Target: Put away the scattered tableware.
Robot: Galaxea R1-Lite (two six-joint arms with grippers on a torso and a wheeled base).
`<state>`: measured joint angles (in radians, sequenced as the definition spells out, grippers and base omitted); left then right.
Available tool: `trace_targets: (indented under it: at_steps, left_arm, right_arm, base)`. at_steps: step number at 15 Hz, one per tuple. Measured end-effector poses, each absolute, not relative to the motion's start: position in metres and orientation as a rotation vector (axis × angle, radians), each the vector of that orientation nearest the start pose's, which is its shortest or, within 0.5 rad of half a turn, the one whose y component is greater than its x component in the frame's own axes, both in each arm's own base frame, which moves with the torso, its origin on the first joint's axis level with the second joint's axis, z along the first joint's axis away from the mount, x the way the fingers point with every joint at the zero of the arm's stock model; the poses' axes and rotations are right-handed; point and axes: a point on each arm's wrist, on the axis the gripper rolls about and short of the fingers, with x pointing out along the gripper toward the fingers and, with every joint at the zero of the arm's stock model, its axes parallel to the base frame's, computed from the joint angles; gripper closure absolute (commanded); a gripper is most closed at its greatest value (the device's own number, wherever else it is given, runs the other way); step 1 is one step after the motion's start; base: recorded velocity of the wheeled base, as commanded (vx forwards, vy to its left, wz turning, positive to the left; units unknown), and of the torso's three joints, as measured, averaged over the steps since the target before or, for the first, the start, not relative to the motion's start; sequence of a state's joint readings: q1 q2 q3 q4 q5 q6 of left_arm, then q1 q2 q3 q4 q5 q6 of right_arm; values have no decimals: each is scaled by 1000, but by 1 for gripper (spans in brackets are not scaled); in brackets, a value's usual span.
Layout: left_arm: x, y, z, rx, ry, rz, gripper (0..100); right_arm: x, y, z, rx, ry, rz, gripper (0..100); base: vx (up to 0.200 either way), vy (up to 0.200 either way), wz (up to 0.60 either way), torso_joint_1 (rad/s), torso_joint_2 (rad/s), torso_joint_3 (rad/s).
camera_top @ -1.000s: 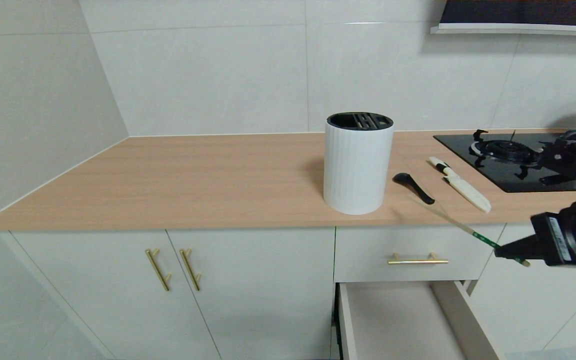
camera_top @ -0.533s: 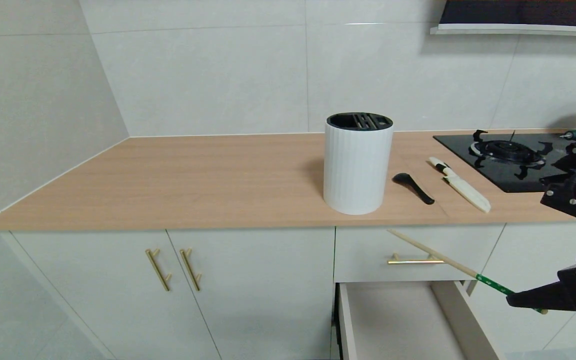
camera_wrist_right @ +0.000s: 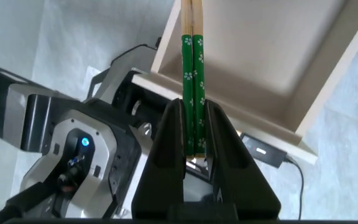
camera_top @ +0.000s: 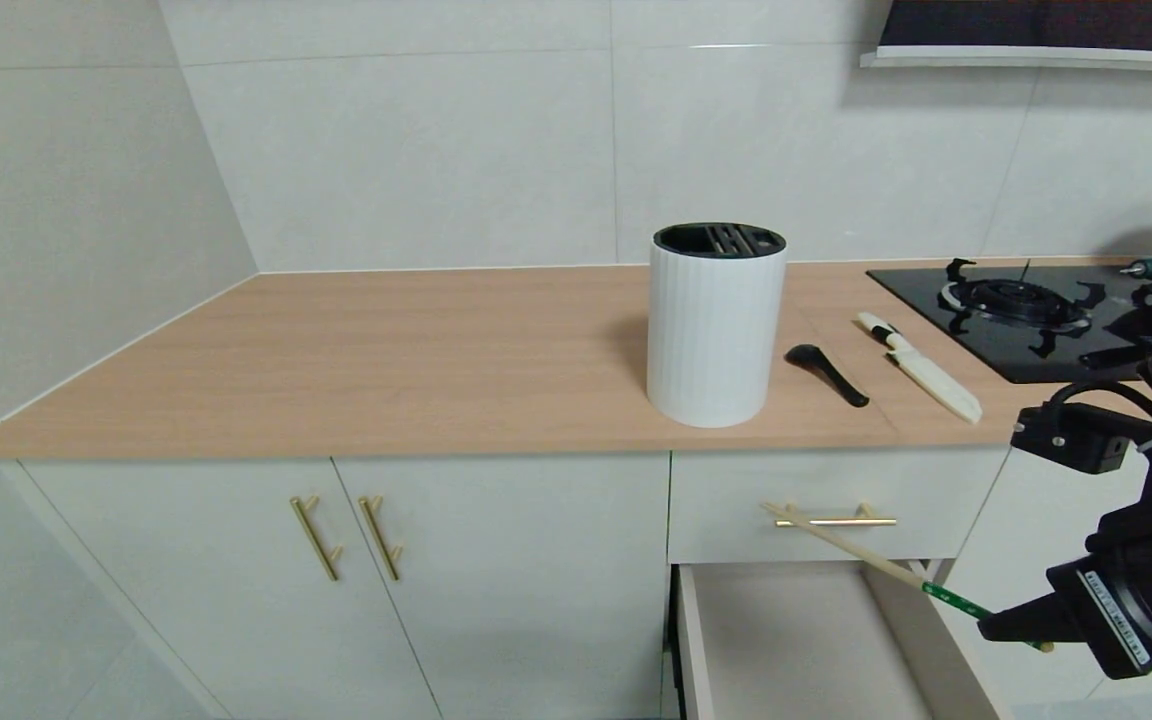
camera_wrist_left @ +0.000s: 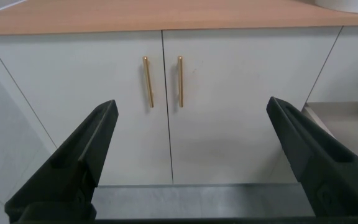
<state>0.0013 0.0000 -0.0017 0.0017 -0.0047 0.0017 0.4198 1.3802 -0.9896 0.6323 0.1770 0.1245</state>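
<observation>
The right hand (camera_top: 998, 628) clamps the green-ended chopsticks (camera_top: 851, 545) over the open drawer (camera_top: 693, 640), at five o'clock from the white holder (camera_top: 714, 330); the left hand (camera_wrist_left: 191, 109) gapes wide.

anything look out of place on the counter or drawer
A black spoon and a white knife lie loose on the counter near the white holder, not stored. The lower drawer stands open, with the right gripper holding chopsticks over it.
</observation>
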Motion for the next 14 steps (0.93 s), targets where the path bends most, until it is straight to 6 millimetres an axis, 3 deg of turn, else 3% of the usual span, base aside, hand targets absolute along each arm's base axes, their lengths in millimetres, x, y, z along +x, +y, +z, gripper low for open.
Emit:
trace_targets:
  at_steps: [14]
  left_arm:
    - [-23,0,76,2,0,-3,0]
  right_arm:
    - [183,88,189,-30,1113,476,100]
  base:
    - [0,0,0,-158,448,295]
